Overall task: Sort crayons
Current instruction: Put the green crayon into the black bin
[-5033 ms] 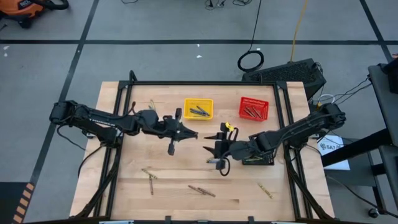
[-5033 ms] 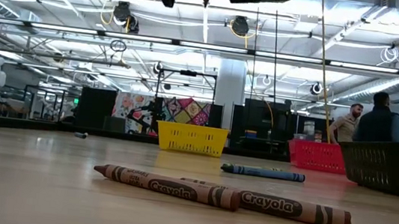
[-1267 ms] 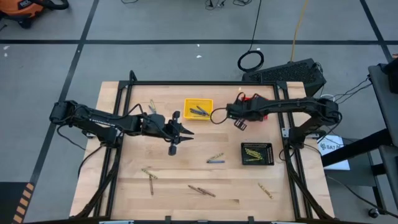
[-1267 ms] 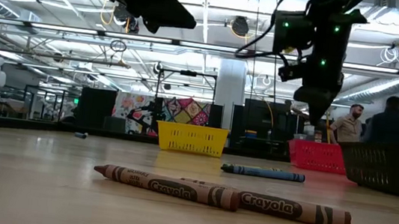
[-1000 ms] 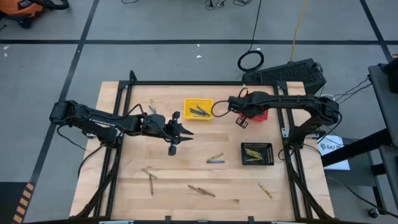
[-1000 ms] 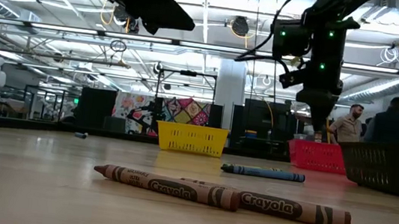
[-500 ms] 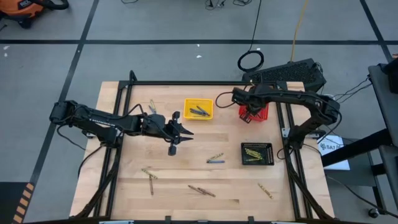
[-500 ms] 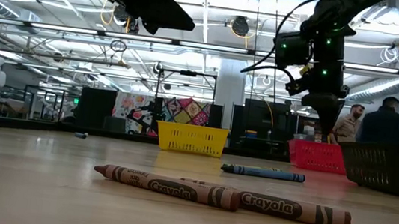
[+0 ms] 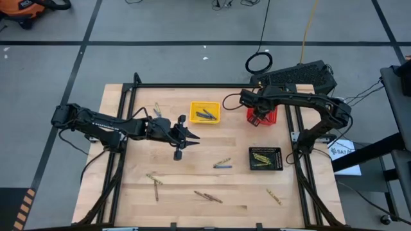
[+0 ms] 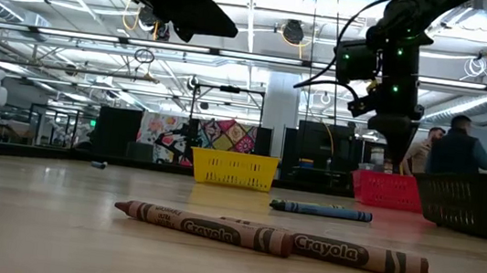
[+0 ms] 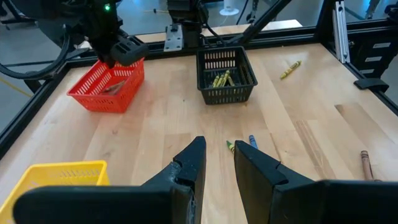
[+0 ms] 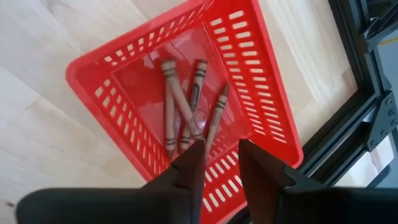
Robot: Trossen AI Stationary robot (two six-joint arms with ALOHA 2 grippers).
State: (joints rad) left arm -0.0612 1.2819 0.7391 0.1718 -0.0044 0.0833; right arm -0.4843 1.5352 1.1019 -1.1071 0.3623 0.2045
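Hovering over the red basket (image 9: 262, 113) at two o'clock, the right gripper (image 12: 216, 163), jaws parted and empty above brown-red crayons (image 12: 186, 106), could snag the rim if it dips.

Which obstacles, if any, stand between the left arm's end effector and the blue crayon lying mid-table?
Probably none. The left end effector, fingers apart and empty, hovers over bare wooden table. The blue crayon lies in the open beside a yellow-olive crayon, which could crowd the grasp. The right end effector is away over the red mesh basket.
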